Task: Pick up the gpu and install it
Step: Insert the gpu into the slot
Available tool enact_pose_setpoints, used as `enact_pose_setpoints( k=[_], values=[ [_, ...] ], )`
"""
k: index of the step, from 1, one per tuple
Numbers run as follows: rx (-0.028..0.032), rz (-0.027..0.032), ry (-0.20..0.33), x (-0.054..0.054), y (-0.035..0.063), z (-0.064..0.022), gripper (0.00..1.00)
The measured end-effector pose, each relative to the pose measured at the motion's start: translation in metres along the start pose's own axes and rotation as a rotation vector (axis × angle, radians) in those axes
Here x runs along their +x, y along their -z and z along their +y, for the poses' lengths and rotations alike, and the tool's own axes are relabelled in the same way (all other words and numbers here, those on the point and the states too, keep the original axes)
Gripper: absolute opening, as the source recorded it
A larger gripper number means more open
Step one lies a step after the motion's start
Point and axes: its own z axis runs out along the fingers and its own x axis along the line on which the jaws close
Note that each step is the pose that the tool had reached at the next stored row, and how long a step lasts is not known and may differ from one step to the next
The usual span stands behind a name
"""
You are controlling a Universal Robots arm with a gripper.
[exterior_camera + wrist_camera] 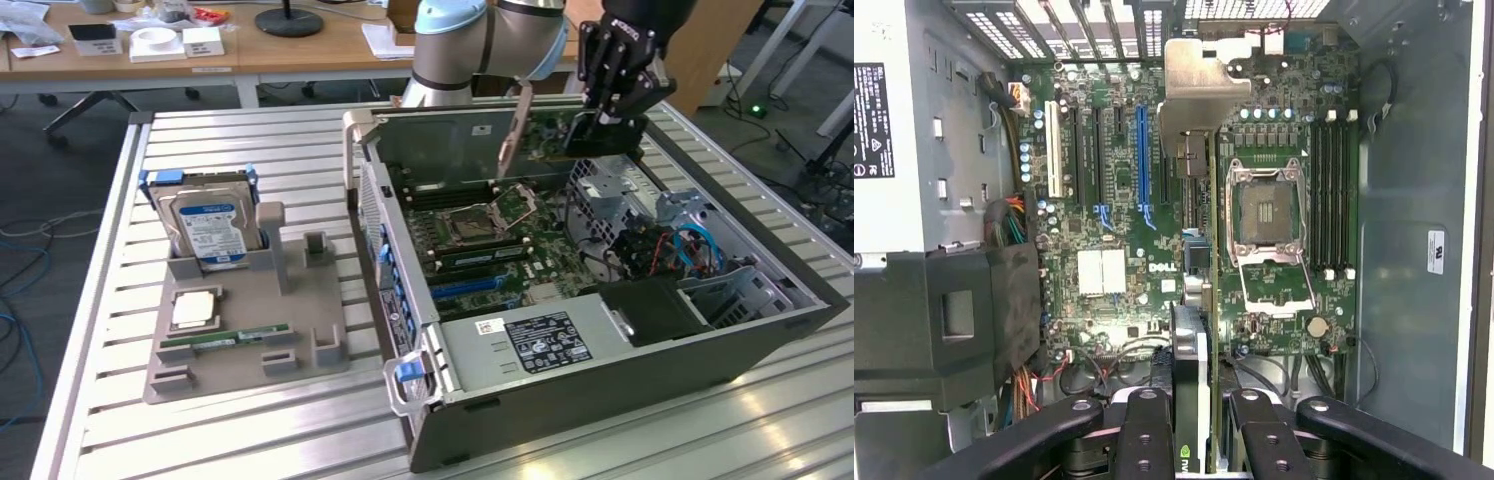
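Observation:
My gripper [603, 132] hangs over the far end of the open computer case [601, 400], shut on the gpu [545, 130]. The gpu is a green board with a silver end bracket [513, 128], held on edge above the motherboard [507, 240]. In the wrist view the gpu [1200, 330] runs edge-on away from the black fingers [1144, 440]. Its bracket [1199, 85] points toward the case's slotted rear wall. The card floats between the blue slot [1142, 160] and the open CPU socket [1269, 215], apart from the board below.
A grey holder [247, 355] on the slatted metal table at the exterior view's left carries a blue-labelled hard drive [207, 225], a CPU [196, 310] and a RAM stick [227, 340]. A grey power supply [654, 310] and cables fill the case's near end. Desks stand behind.

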Motion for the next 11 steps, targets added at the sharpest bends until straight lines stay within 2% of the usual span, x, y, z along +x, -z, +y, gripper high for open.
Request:
enact_pose_setpoints(
  k=[11],
  values=[
    [0.0,0.0015,0.0,0.0004,-0.0019,0.0079,0.27]
  ],
)
